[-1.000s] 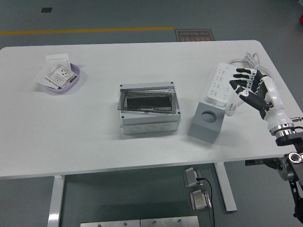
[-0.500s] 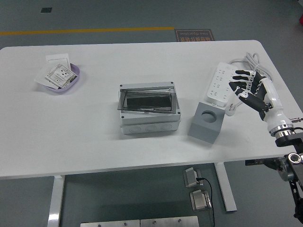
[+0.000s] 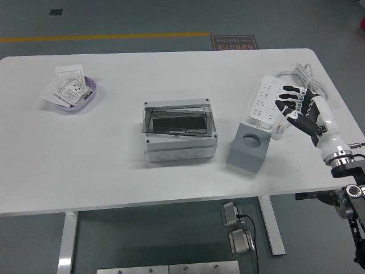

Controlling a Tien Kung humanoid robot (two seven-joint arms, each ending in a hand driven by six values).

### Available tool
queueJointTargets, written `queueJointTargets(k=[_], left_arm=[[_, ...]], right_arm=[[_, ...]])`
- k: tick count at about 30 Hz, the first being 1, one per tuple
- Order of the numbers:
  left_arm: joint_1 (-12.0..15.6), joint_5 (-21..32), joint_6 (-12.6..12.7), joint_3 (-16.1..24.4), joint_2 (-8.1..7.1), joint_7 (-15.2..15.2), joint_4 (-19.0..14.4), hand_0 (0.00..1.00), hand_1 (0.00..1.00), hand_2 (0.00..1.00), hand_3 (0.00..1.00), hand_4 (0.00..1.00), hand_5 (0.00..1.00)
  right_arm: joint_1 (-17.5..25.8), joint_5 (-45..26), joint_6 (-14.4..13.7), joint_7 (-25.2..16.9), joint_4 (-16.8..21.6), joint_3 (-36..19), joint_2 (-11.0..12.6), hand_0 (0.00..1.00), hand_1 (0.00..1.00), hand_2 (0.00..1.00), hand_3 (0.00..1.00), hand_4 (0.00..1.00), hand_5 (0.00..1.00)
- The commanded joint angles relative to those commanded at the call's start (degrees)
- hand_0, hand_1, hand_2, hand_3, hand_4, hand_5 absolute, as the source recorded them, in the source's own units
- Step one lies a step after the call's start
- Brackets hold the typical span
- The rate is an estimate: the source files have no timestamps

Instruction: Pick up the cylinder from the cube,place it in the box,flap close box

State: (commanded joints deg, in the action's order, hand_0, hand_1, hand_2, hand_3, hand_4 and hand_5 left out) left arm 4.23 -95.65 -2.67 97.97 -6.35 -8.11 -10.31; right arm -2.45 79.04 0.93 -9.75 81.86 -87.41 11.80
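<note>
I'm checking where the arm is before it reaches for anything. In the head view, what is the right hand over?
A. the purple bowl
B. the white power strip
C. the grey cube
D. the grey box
B: the right hand hovers with its fingers spread over the power strip, beyond and to the right of the cube, and holds nothing.

Right hand (image 3: 300, 108) hovers with spread fingers over the power strip (image 3: 266, 103), beside the grey cube (image 3: 248, 148); box (image 3: 179, 130) sits mid-table, lid partly open
</note>
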Motion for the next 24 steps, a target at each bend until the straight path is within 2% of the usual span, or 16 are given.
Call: queueJointTargets(k=[12, 24], left_arm=[[0.0, -1.7, -0.2, 1.8, 0.04, -0.2, 0.0, 0.584, 0.628, 0.624, 0.654, 0.726, 0.347], [-0.1, -2.2, -0.2, 2.3, -0.04, -0.4, 0.0, 0.584, 0.628, 0.624, 0.654, 0.727, 0.348]], right_arm=[[-0.6, -4.7, 1.2, 0.9, 1.6, 2.0, 0.8, 0.674, 0.624, 0.672, 0.728, 0.853, 0.356], [-4.3, -4.6, 0.6, 1.2, 3.2, 1.4, 5.7, 0.683, 0.625, 0.673, 0.73, 0.857, 0.366]])
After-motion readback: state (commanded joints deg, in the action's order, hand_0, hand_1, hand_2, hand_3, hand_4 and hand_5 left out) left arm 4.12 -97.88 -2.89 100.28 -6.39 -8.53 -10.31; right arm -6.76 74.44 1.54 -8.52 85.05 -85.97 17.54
